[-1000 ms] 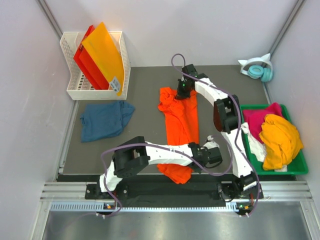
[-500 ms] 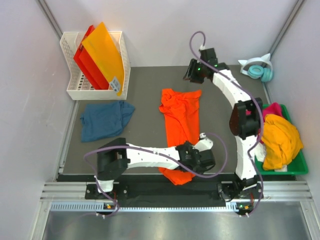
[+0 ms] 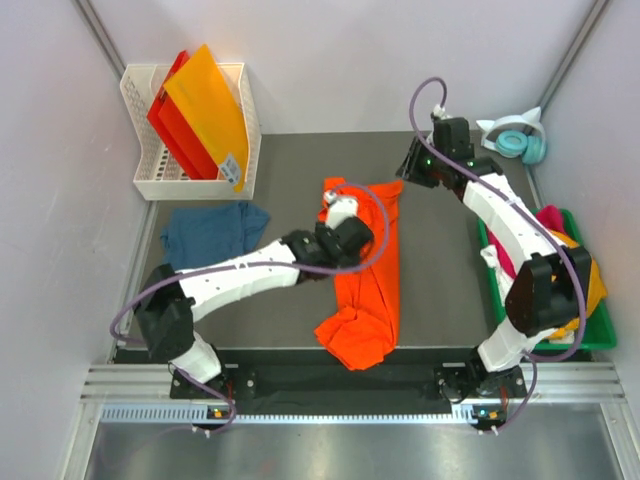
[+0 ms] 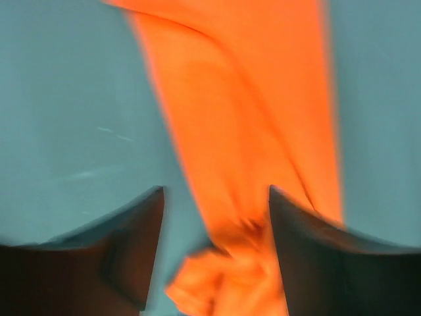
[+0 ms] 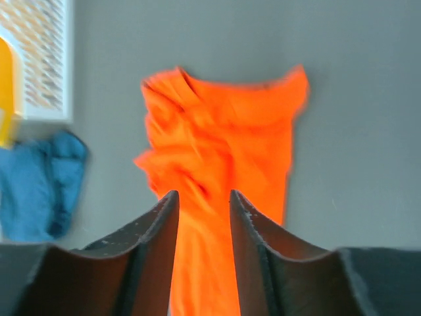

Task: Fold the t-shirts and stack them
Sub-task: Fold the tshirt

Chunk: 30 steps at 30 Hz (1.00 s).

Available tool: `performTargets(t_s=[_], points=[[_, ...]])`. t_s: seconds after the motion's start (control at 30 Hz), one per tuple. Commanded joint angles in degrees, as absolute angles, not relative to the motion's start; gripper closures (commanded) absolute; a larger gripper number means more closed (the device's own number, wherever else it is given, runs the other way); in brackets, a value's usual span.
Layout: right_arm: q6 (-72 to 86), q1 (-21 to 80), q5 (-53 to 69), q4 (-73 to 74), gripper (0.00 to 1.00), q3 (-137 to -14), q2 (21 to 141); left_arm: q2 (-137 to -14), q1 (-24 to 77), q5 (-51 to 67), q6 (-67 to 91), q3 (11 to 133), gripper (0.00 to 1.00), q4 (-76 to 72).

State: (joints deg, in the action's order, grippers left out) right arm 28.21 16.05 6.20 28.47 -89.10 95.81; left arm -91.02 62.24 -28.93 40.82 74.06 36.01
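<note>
Looks early: orange shirt [image 3: 370, 285] narrowed to a strip mid-mat, teal shirt [image 3: 205, 238] rumpled at 9 o'clock, other shirts [image 3: 565, 275] heaped in bin [image 3: 600, 338] at 3, left gripper [image 4: 216, 194] and right gripper [image 5: 204, 197] spread, empty, nothing stacked.

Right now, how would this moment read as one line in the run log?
left gripper: open, above orange t-shirt | right gripper: open, empty, past its far corner | orange t-shirt: long strip | blue t-shirt: crumpled, left
</note>
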Motion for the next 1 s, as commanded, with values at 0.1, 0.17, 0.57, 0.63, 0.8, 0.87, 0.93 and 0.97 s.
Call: performTargets(t_s=[0.1, 0.17, 0.57, 0.63, 0.8, 0.87, 0.93, 0.97], points=[[25.9, 20.0, -1.5, 24.7, 0.7, -71.4, 83.7, -96.1, 49.1, -28.0, 36.2, 76.0, 0.98, 32.1], [25.8, 20.8, -2.1, 24.1, 0.71, -68.1, 82.9, -99.0, 46.6, -27.5, 34.7, 77.9, 1.0, 32.1], [25.0, 23.9, -1.8, 20.7, 0.82, -65.2, 90.1, -109.8, 41.8, -17.8, 32.2, 85.4, 1.0, 25.3], [25.2, 25.0, -1.7, 20.3, 0.86, -65.0, 91.3, -109.9, 41.7, -16.7, 32.2, 85.2, 1.0, 24.4], [26.8, 27.0, -2.2, 19.1, 0.92, -64.0, 95.0, -110.7, 41.8, -13.5, 31.9, 84.6, 1.0, 22.9], [27.8, 27.2, -2.3, 18.7, 0.93, -63.3, 96.3, -112.1, 41.7, -13.2, 31.5, 85.0, 1.0, 23.0], [28.3, 27.3, -2.4, 17.9, 0.95, -62.8, 97.6, -113.5, 41.6, -12.4, 31.3, 85.9, 1.0, 24.2], [28.5, 27.3, -2.4, 17.8, 0.95, -62.7, 98.2, -114.9, 41.5, -12.0, 31.3, 87.0, 1.0, 24.7]])
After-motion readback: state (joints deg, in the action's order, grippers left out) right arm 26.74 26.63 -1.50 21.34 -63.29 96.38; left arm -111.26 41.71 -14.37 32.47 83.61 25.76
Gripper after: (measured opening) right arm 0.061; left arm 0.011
